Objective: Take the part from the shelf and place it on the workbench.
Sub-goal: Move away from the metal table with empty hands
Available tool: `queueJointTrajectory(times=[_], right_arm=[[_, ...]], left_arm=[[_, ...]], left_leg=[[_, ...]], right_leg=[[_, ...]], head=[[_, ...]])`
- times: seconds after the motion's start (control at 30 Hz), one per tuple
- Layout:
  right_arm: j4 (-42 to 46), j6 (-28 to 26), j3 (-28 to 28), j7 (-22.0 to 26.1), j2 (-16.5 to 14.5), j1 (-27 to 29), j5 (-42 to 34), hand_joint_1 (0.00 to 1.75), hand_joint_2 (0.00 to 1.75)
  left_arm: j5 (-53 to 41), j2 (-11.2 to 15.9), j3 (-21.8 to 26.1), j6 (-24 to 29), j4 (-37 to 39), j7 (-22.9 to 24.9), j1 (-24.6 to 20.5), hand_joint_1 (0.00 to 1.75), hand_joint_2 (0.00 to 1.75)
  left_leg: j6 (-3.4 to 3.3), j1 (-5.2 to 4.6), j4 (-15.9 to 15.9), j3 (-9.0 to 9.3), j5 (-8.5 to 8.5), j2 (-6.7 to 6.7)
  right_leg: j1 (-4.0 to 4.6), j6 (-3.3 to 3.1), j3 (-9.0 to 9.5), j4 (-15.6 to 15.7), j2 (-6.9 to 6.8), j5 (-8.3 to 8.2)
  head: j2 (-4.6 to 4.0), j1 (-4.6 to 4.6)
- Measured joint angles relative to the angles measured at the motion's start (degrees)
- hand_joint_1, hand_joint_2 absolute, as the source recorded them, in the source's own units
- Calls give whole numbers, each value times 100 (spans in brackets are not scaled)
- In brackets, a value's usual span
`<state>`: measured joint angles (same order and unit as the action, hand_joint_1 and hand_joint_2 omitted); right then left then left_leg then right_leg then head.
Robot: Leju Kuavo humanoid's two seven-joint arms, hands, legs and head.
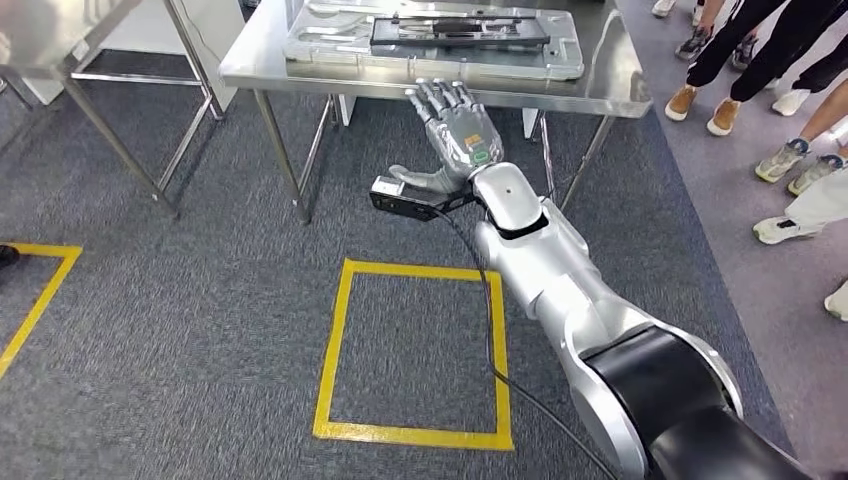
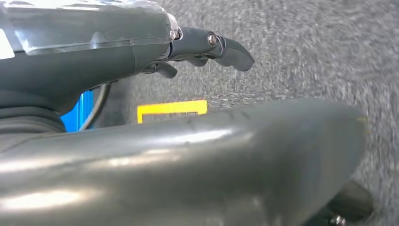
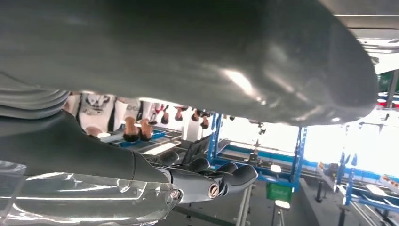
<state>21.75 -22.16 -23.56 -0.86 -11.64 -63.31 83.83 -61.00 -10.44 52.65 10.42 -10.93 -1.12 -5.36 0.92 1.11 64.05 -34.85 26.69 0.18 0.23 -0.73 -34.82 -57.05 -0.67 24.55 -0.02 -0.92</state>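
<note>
Right hand [image 1: 458, 135] outstretched, fingers apart, empty.

One steel workbench [image 1: 610, 95] stands just beyond the fingertips of the one right hand [image 1: 462, 135], and on it lies one grey moulded tray [image 1: 565, 60] carrying one dark flat part [image 1: 460, 32]. A second steel table [image 1: 60, 40] stands well off to the thumb side. Two yellow tape squares [image 1: 345, 320] mark the carpet, one behind the wrist. One left hand [image 2: 207, 44] hangs over the carpet.
</note>
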Motion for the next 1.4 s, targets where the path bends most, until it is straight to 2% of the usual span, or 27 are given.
queueJointTrajectory(times=[0.07, 0.1, 0.17, 0.2, 0.23, 0.3, 0.37, 0.43, 0.47, 0.5, 0.57, 0.6, 0.63, 0.67, 0.73, 0.77, 0.83, 0.93, 1.0, 1.1, 1.13, 1.17, 1.2, 1.23, 1.3, 1.33, 1.4], right_arm=[[-2, 0, 15, -15, 6, -7, -14, 0, 0], [-8, -2, 47, -46, 65, -2, -33, 0, 0], [-45, -151, 234, -95, 511, 305, -208, 0, 0], [-62, -277, 350, -93, 787, 509, -330, 0, 0], [-74, -429, 463, -60, 1040, 743, -462, 0, 0], [-73, -658, 627, 17, 1296, 1038, -640, 0, 0], [-73, -800, 793, 23, 1508, 1370, -784, 0, 0], [-70, -889, 986, -56, 1695, 1719, -936, 0, 0], [-68, -950, 1098, -112, 1788, 1890, -1026, 0, 0], [-67, -1032, 1225, -165, 1876, 2066, -1129, 0, 0], [-67, -1246, 1519, -238, 2060, 2481, -1374, 0, 0], [-68, -1355, 1698, -254, 2143, 2724, -1512, 0, 0], [-68, -1457, 1896, -261, 2222, 2977, -1652, 0, 0], [-68, -1540, 2103, -266, 2287, 3225, -1788, 0, 0], [-67, -1650, 2543, -300, 2398, 3696, -2072, 0, 0], [-68, -1670, 2786, -323, 2440, 3935, -2233, 0, 0], [-96, -1643, 3331, -339, 2483, 4422, -2589, 0, 0], [-254, -1407, 4122, -324, 2423, 5055, -3096, 0, 0], [-411, -1199, 4559, -362, 2294, 5384, -3337, 0, 0], [-616, -1029, 5038, -428, 2066, 5730, -3479, 0, 0], [-666, -978, 5146, -475, 2004, 5802, -3498, 0, 44], [-714, -889, 5249, -575, 1938, 5853, -3522, 0, 87], [-755, -767, 5340, -727, 1865, 5887, -3550, 0, 131], [-791, -624, 5421, -923, 1780, 5907, -3583, 0, 175], [-851, -395, 5559, -1293, 1571, 5926, -3643, 0, 175], [-877, -334, 5614, -1412, 1466, 5936, -3665, 0, 175], [-925, -296, 5706, -1518, 1293, 5962, -3685, 0, 175]], left_arm=[[-7, 4, 7, 15, 0, -4, 0, 0, 0], [-6, 4, 18, 25, 0, -14, 6, 0, 0], [-19, 5, 50, 18, 0, -31, 48, 0, 0], [-24, 6, 63, 9, 0, -39, 66, 0, 0], [-33, 4, 69, -6, 0, -40, 83, 0, 0], [-31, -2, 73, -19, 0, -43, 80, 0, 0], [-25, -7, 78, -25, 0, -51, 77, 0, 0], [-17, -7, 81, -27, 0, -62, 78, 0, 0], [-15, -6, 85, -27, 0, -66, 79, 0, 0], [-14, -4, 91, -27, 0, -67, 81, 0, 0], [-15, -3, 110, -27, 0, -61, 91, 0, 0], [-19, -3, 118, -26, 0, -54, 99, 0, 0], [-23, -3, 124, -25, 0, -44, 111, 0, 0], [-29, -3, 126, -24, 0, -34, 122, 0, 0], [-50, -4, 133, -23, 0, -21, 130, 0, 0], [-62, -6, 140, -23, 0, -19, 125, 0, 0], [-94, -15, 156, -24, 0, -15, 120, 0, 0], [-132, -25, 170, -12, 0, 20, 133, 0, 0], [-137, -32, 184, 8, 0, 63, 125, 0, 0], [-134, -44, 212, 26, 0, 102, 120, 0, 0], [-134, -46, 217, 28, 0, 113, 125, 0, 0], [-134, -46, 221, 29, 0, 131, 126, 0, 0], [-138, -47, 222, 29, 0, 159, 124, 0, 0], [-152, -48, 223, 30, 0, 190, 118, 0, 0], [-194, -50, 223, 33, 0, 239, 104, 0, 0], [-213, -50, 223, 35, 0, 253, 100, 0, 0], [-234, -49, 223, 38, 0, 267, 97, 0, 0]], left_leg=[[-55, -21, -464, 283, 94, -9], [-120, -22, -544, 294, 84, -10], [-240, -11, -603, 241, 11, -34], [-283, -2, -619, 225, -27, -45], [-282, -3, -616, 216, -35, -61], [-240, -12, -612, 202, -38, -64], [-179, -13, -619, 186, -44, -62], [-123, -19, -592, 175, 9, -50], [-105, -25, -477, 131, 104, -44], [-92, -30, -247, 35, 258, -37], [-82, -29, 483, -278, 632, -34], [-75, -27, 800, -417, 746, -34], [-70, -26, 946, -474, 759, -33], [-70, -24, 871, -425, 665, -33], [-85, -14, 198, -70, 315, -41], [-100, -13, -167, 116, 201, -51], [-146, -21, -532, 303, 143, -74], [-243, -33, -574, 318, 128, -77], [-308, -20, -614, 321, 87, -59], [-335, -31, -612, 284, 65, -26], [-334, -37, -606, 273, 61, -13], [-331, -40, -601, 268, 58, -1], [-325, -41, -598, 268, 55, 8], [-314, -40, -597, 274, 51, 13], [-258, -53, -599, 282, 44, 18], [-220, -60, -602, 284, 40, 19], [-150, -70, -626, 293, 35, 23]], right_leg=[[13, 64, -83, -74, -2, -34], [8, 126, -169, -234, 12, 55], [-52, 259, -403, -832, 42, 259], [-78, 296, -399, -910, 56, 276], [-89, 290, -292, -766, 55, 191], [-48, 231, 22, -132, 50, 11], [-11, 194, 67, -11, 52, 23], [-44, 137, 99, 60, 42, -3], [-61, 106, 122, 102, 30, -20], [-77, 79, 144, 139, 14, -34], [-63, 54, 156, 148, -18, -30], [-58, 48, 155, 143, -33, -25], [-55, 49, 154, 136, -42, -19], [-56, 57, 154, 123, -45, -11], [-63, 96, 152, 76, -37, 20], [-51, 128, 138, 30, -32, 46], [-31, 190, 108, -37, -30, 76], [-54, 266, 90, -72, -20, 102], [-80, 321, -38, -384, 8, 345], [-112, 382, -507, -1479, 33, 910], [-121, 388, -579, -1674, 34, 959], [-127, 386, -533, -1638, 34, 897], [-131, 374, -360, -1362, 34, 744], [-134, 351, -102, -930, 33, 562], [-115, 295, 300, -215, 35, 348], [-102, 266, 374, -61, 38, 323], [-93, 220, 369, -13, 52, 306]], head=[[-1, 1], [-1, 1], [0, 2], [0, 2], [0, 2], [-1, 2], [-1, 2], [-1, 2], [-1, 1], [-1, 0], [-1, 1], [-1, 1], [0, 1], [0, 1], [0, 1], [-1, 1], [-1, 2], [-1, 4], [-1, 4], [0, 4], [0, 4], [0, 4], [0, 4], [-1, 4], [-1, 4], [-1, 4], [-1, 4]])
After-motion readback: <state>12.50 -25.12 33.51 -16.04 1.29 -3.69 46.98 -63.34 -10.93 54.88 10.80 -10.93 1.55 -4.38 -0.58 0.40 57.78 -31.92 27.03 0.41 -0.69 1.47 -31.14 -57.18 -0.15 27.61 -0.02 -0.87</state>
